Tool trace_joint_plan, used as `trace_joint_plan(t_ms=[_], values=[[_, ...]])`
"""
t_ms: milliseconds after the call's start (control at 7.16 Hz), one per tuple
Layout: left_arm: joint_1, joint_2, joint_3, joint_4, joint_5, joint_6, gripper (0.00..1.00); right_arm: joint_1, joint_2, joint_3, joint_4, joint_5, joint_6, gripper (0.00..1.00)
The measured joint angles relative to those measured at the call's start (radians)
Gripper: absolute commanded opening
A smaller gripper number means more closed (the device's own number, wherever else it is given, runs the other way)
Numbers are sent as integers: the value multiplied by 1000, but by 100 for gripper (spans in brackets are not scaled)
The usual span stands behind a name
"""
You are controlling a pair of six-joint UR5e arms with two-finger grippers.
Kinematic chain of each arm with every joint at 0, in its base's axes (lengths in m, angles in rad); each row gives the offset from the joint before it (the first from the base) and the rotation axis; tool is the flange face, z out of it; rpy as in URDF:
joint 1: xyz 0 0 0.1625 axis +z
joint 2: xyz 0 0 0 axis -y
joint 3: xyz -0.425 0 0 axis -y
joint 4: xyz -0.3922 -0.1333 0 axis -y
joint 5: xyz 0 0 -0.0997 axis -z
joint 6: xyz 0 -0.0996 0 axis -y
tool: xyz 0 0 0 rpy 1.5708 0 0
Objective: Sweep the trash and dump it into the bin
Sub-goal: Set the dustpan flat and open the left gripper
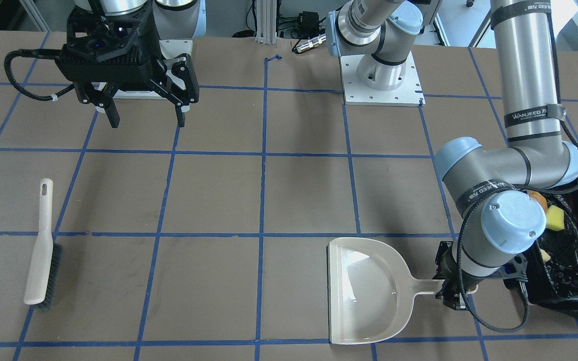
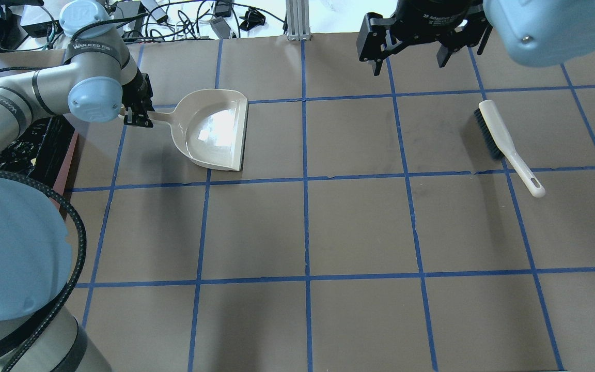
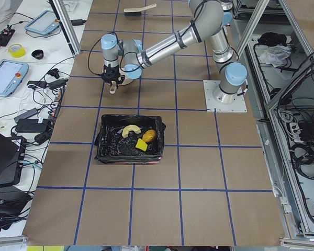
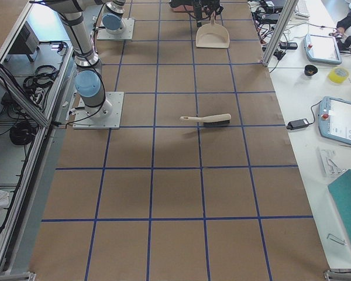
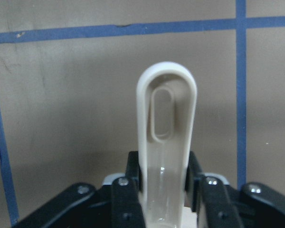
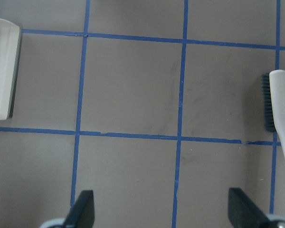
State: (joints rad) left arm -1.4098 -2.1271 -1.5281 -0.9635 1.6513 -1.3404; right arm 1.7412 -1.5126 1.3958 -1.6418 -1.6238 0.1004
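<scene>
The left pincer (image 5: 164, 168) is clamped on the beige dustpan handle (image 5: 166, 137), with one black finger (image 5: 133, 167) pressed against each side. The handle runs up the middle of the view and ends in a rounded tip with an oval hanging slot (image 5: 162, 114). Beneath lies the brown counter (image 5: 71, 104), crossed by blue tape lines (image 5: 109, 31).

Bright, even overhead light — soft arm shadows, white glare in the dustpan (image 2: 215, 126); wrist view close-up slightly blurred.

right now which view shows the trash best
Exterior left: all three trash pieces lie unobstructed in the bin. Front-facing shows only parts behind the left arm; overhead shows little beyond the bin's edge; the rest none.
</scene>
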Motion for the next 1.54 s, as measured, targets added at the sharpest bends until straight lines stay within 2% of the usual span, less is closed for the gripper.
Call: trace_joint_plan(t_ms=[419, 698, 1117, 1536], values=[[0, 18, -7, 1, 6, -4, 34, -13, -7, 0, 2, -1, 2, 100], [0, 20, -8, 1, 6, -6, 38, -28, -17, 1, 7, 0, 7, 100], [-1, 24, -9, -3, 4, -4, 51, -116, -14, 7, 43, 7, 1, 100], [-6, 42, -4, -11, 3, 43, 51, -174, 3, 16, 63, 25, 12, 100]])
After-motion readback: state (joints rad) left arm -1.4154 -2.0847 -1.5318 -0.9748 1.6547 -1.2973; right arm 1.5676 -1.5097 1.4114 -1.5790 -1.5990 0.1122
